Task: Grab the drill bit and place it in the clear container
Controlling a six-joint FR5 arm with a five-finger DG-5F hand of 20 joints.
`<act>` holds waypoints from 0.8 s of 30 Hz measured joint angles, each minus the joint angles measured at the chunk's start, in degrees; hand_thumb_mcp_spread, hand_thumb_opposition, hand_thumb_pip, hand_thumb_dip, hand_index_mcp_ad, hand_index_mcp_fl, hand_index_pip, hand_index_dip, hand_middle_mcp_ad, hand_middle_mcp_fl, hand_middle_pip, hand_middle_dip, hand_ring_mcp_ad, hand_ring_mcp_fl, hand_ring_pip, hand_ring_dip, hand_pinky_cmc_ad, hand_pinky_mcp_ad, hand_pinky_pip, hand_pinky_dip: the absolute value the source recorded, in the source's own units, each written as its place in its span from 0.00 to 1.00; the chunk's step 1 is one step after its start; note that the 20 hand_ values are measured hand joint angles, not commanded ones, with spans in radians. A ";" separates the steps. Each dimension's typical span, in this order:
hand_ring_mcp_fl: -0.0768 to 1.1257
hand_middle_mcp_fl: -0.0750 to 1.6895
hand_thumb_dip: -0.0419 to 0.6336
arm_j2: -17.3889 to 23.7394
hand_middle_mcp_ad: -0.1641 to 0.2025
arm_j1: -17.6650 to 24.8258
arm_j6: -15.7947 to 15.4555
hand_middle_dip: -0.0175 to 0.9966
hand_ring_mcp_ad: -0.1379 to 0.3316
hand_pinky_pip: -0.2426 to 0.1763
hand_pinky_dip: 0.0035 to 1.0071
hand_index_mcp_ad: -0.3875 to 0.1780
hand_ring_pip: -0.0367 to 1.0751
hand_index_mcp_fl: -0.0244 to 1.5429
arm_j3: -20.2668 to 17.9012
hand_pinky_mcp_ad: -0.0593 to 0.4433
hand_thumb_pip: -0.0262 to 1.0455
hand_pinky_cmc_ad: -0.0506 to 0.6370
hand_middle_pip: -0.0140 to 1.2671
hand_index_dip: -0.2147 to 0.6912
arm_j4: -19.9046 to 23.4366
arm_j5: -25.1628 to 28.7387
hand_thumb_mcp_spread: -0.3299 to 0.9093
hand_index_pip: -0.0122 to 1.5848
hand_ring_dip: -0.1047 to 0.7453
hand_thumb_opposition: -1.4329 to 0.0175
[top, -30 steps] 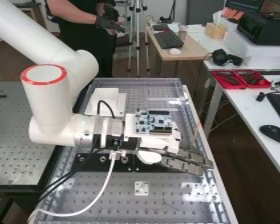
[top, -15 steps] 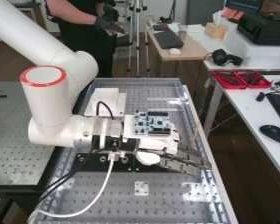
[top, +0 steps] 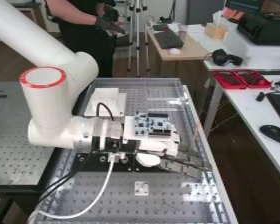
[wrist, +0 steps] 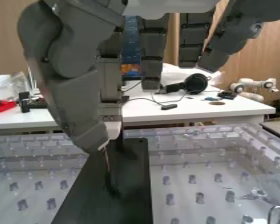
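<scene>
Fingers [wrist: 111,107] and thumb [wrist: 87,132] pinch the slim drill bit [wrist: 107,159] at their tips, right of centre and below the middle in the high view. I should grip evenly, lift straight, and travel slowly so it doesn't pivot. It juts beyond my fingertips, towards the dark plate [wrist: 134,200].
</scene>
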 joint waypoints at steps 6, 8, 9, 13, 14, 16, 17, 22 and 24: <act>0.14 0.22 0.42 -0.16 0.62 -0.02 -0.08 0.22 0.68 0.49 0.18 0.34 0.11 0.33 0.16 0.39 0.55 0.62 0.11 0.38 0.02 -0.15 0.70 0.73 0.17 0.40; 0.14 0.22 0.42 -0.19 0.60 -0.05 -0.01 0.22 0.68 0.49 0.18 0.33 0.11 0.33 0.15 0.39 0.55 0.62 0.11 0.38 0.22 -0.16 0.70 0.73 0.17 0.40; 0.14 0.22 0.42 -0.18 0.61 -0.06 0.04 0.22 0.68 0.49 0.18 0.33 0.11 0.33 0.13 0.39 0.55 0.62 0.11 0.38 0.33 -0.16 0.70 0.74 0.17 0.40; 0.14 0.22 0.42 -0.19 0.61 -0.06 0.74 0.22 0.69 0.49 0.18 0.34 0.11 0.40 -0.21 0.39 0.52 0.62 0.11 0.39 1.60 -0.01 0.73 0.80 0.17 0.38; 0.14 0.22 0.42 -0.19 0.61 -0.05 0.89 0.22 0.68 0.49 0.18 0.34 0.11 0.40 -0.32 0.39 0.52 0.62 0.11 0.39 2.00 0.02 0.74 0.80 0.17 0.38; 0.14 0.22 0.42 -0.19 0.61 -0.04 1.10 0.22 0.68 0.49 0.19 0.34 0.11 0.41 -0.50 0.39 0.51 0.62 0.11 0.39 2.48 0.06 0.75 0.80 0.17 0.37; 0.14 0.22 0.42 -0.19 0.61 -0.03 1.46 0.22 0.68 0.50 0.19 0.34 0.11 0.42 -0.64 0.39 0.51 0.62 0.11 0.39 2.83 0.08 0.75 0.80 0.17 0.37; 0.15 0.26 0.42 -0.20 0.60 0.04 2.17 0.22 0.68 0.51 0.19 0.35 0.12 0.47 -0.86 0.39 0.49 0.64 0.11 0.39 3.54 0.26 0.76 0.75 0.18 0.35; 0.17 0.26 0.41 -0.20 0.61 0.03 2.34 0.22 0.68 0.51 0.19 0.35 0.12 0.48 -0.89 0.39 0.49 0.65 0.11 0.39 3.72 0.29 0.76 0.74 0.18 0.35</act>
